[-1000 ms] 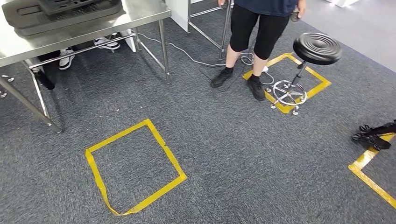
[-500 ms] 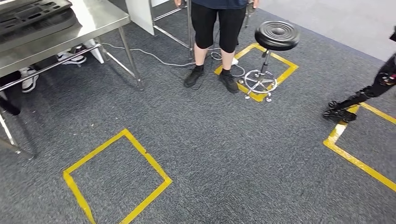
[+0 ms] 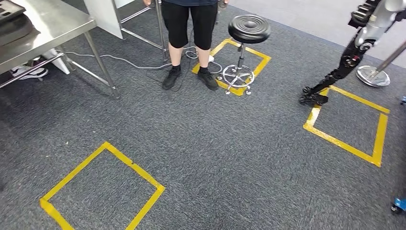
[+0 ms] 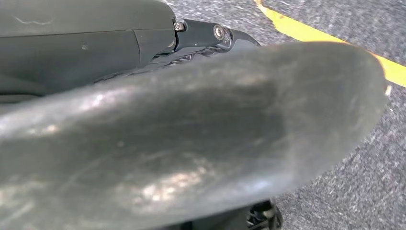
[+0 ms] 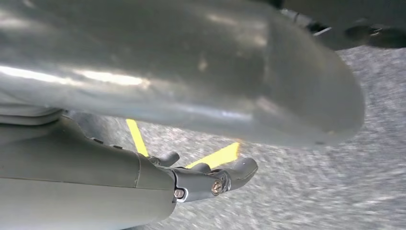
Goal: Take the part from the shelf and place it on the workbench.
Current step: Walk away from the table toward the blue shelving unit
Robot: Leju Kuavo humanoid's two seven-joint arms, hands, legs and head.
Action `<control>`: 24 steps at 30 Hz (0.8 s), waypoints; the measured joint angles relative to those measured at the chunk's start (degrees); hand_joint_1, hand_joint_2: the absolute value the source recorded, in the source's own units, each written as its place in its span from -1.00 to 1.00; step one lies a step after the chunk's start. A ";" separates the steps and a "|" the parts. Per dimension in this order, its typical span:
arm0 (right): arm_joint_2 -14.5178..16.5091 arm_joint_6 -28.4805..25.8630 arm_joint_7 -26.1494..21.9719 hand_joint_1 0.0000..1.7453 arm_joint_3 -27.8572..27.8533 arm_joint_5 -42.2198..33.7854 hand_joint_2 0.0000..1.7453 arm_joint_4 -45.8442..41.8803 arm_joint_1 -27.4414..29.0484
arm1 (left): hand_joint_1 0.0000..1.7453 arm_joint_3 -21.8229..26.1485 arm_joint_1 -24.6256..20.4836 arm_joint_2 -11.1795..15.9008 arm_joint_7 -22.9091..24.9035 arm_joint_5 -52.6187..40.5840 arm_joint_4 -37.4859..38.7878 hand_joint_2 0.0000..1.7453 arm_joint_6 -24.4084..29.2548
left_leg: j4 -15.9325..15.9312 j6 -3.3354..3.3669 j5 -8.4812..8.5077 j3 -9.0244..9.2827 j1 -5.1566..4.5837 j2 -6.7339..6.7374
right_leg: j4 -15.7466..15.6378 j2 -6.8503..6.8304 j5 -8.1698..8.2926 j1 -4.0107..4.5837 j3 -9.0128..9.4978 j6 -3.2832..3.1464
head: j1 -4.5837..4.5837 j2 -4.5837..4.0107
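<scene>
The steel workbench [image 3: 48,24] stands at the far left of the head view, with a dark moulded tray [image 3: 10,21] on its top at the picture's edge. In the left wrist view my left hand [image 4: 191,134] hangs over the carpet. Its thick grey thumb is close to the lens and its dark fingers [image 4: 210,33] lie straight behind it, with nothing in them. In the right wrist view my right hand [image 5: 191,72] hangs the same way. Its fingers [image 5: 220,179] are stretched out and hold nothing.
A person [image 3: 189,28] in black stands ahead beside a black stool [image 3: 249,28] on a yellow tape square. A second robot's dark leg [image 3: 342,64] stands by another taped square [image 3: 344,143] at the right. A third square [image 3: 103,187] marks the near carpet. Cables [image 3: 129,60] run under the workbench.
The whole head view has swung to the right. The workbench has slid to the left edge, and the second robot's leg and its taped square have come further into the picture.
</scene>
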 joint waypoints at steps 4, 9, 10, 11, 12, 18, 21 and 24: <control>-0.09 0.00 0.15 -1.00 0.00 0.16 -1.00 -0.02 -0.35 | -1.00 0.00 -0.04 -0.01 -0.04 -0.29 -0.02 -1.00 0.00 | -0.01 -0.70 -0.36 0.45 -0.31 2.55 | -14.04 -4.48 4.58 0.79 7.49 -0.08 | 0.00 0.00; -0.11 0.00 0.23 -1.00 -0.01 0.19 -1.00 0.00 -0.24 | -1.00 0.02 -0.20 -0.11 -0.07 -0.38 -0.04 -1.00 0.00 | 0.85 -2.39 -1.76 1.01 -0.06 2.25 | -15.47 -2.02 6.01 0.52 8.32 -2.01 | -0.20 0.00; -0.12 0.00 0.28 -1.00 -0.01 0.16 -1.00 0.00 -0.23 | -1.00 0.05 -0.15 -0.11 -0.08 -0.38 -0.04 -1.00 0.00 | 3.07 -2.56 -3.24 0.14 0.00 0.62 | -15.69 -1.32 6.28 0.24 8.62 -2.28 | -0.33 0.00; -0.10 0.01 0.33 -1.00 -0.02 0.15 -1.00 0.00 -0.27 | -1.00 0.11 -0.03 -0.08 -0.07 -0.38 -0.04 -1.00 0.00 | 6.17 -2.62 -5.05 -1.20 0.04 -1.07 | -15.74 -0.65 6.34 0.17 8.61 -2.49 | -0.40 0.00; -0.08 0.01 0.37 -1.00 -0.02 0.15 -1.00 0.00 -0.35 | -1.00 0.17 0.12 -0.08 -0.06 -0.38 -0.03 -1.00 0.00 | 9.55 -2.66 -6.68 -2.82 0.05 -2.06 | -15.72 0.11 6.35 0.26 8.62 -2.68 | -0.43 0.00; 0.03 0.02 0.39 -1.00 -0.02 0.19 -1.00 0.00 -0.35 | -1.00 0.25 0.34 -0.05 -0.04 -0.38 0.04 -1.00 0.00 | 3.54 -3.16 -0.70 -1.19 1.13 -6.34 | -15.00 5.49 6.05 0.33 8.70 -2.47 | -0.41 0.00; 0.03 0.02 0.42 -1.00 -0.02 0.14 -1.00 0.00 -0.32 | -1.00 0.25 0.19 -0.04 -0.04 -0.37 0.10 -1.00 0.00 | 0.51 -2.56 -0.18 -0.13 0.98 -8.50 | -14.59 7.57 6.06 0.08 7.53 -1.28 | -0.38 0.00; 0.03 0.02 0.48 -1.00 -0.02 0.13 -1.00 0.02 0.03 | -1.00 0.27 0.00 -0.01 -0.07 -0.34 -0.01 -1.00 0.00 | -0.03 -1.03 0.21 0.07 0.68 -6.24 | -13.46 6.20 5.61 -0.02 6.10 -0.57 | -0.27 0.00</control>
